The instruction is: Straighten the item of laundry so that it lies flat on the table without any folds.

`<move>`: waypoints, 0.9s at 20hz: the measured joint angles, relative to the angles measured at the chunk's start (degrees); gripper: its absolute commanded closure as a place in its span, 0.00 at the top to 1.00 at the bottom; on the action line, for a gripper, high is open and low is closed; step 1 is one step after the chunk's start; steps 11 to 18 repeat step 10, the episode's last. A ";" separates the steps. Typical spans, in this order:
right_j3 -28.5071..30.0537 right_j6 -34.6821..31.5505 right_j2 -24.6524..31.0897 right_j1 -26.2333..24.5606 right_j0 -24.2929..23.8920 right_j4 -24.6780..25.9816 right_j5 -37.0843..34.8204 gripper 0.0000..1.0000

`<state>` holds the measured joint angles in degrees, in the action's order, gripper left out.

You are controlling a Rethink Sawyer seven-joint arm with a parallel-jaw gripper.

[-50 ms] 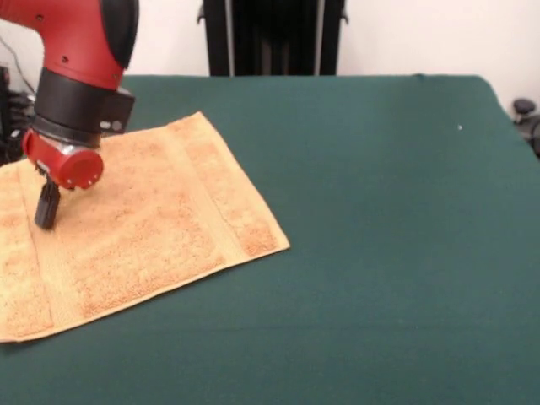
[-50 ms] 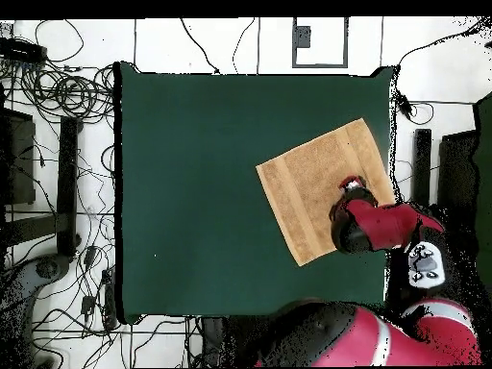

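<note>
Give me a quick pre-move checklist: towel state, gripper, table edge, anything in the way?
1. Towel flat, no folds: ok, in both views it lies spread.
2. Band stripes straight: ok.
3. Towel fully on the table: cannot tell, it sits near one edge and the front view cuts it off.
4. Gripper clear of cloth: cannot tell, it hangs low over the towel.
5. Jaws state: cannot tell.
6. Other objects on the felt: ok, none seen.

Tangled black cables [image 2: 58,96] on the white floor [image 2: 221,43]; a black stand [image 1: 274,38] against the wall.
</note>
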<state>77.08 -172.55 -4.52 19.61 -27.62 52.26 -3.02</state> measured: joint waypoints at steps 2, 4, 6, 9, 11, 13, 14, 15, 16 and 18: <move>1.92 1.44 2.10 1.62 -2.16 0.53 -3.44 0.00; 3.25 4.51 3.77 2.75 -3.62 1.03 -6.72 0.00; 4.17 6.97 4.96 3.54 -4.57 1.38 -9.09 0.00; 4.81 12.81 6.13 4.30 -4.74 2.05 -11.96 0.00; 5.02 14.76 6.52 4.56 -4.80 2.28 -12.92 0.00; 5.02 14.76 6.52 4.56 -4.80 2.28 -12.92 0.00; 5.02 14.76 6.52 4.56 -4.80 2.28 -12.92 0.00; 5.02 14.76 6.52 4.56 -4.80 2.28 -12.92 0.00; 5.02 14.76 6.52 4.56 -4.80 2.28 -12.92 0.00; 5.02 14.76 6.52 4.56 -4.80 2.28 -12.92 0.00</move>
